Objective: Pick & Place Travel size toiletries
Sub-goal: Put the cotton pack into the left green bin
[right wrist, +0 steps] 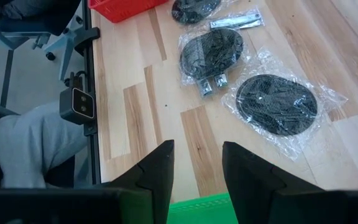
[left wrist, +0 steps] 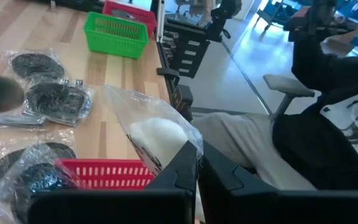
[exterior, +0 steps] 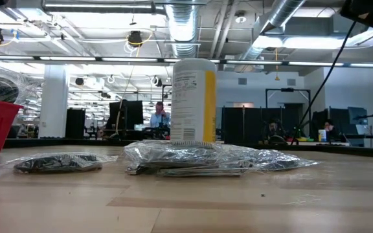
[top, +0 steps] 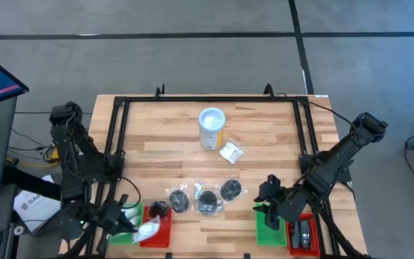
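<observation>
Clear-wrapped travel size toiletries lie on the wooden table: three black round packets [top: 179,198] [top: 207,201] [top: 230,190] near the front and a white packet [top: 231,152] by the tub. My left gripper [top: 135,226] is at the front left, above the left green tray [top: 160,229], and is shut on a white packet in a clear bag [left wrist: 157,134]. My right gripper [right wrist: 197,163] stands open over the right green tray [top: 267,229] with nothing between its fingers. The black round packets [right wrist: 277,102] lie just beyond it. My left gripper pinches the clear bag's wrap at one end [left wrist: 188,148] between its two shut fingers. The bag sticks out ahead of the fingers with the white piece inside, lifted above the red tray's rim [left wrist: 104,168].
A white tub with a yellow label [top: 211,128] stands at the table's middle rear. A green tray [top: 124,214] sits beside the left red tray, and a red tray [top: 304,234] beside the right green one. A black frame [top: 207,99] rings the table. A seated person's legs [left wrist: 241,143] show off the table's near edge.
</observation>
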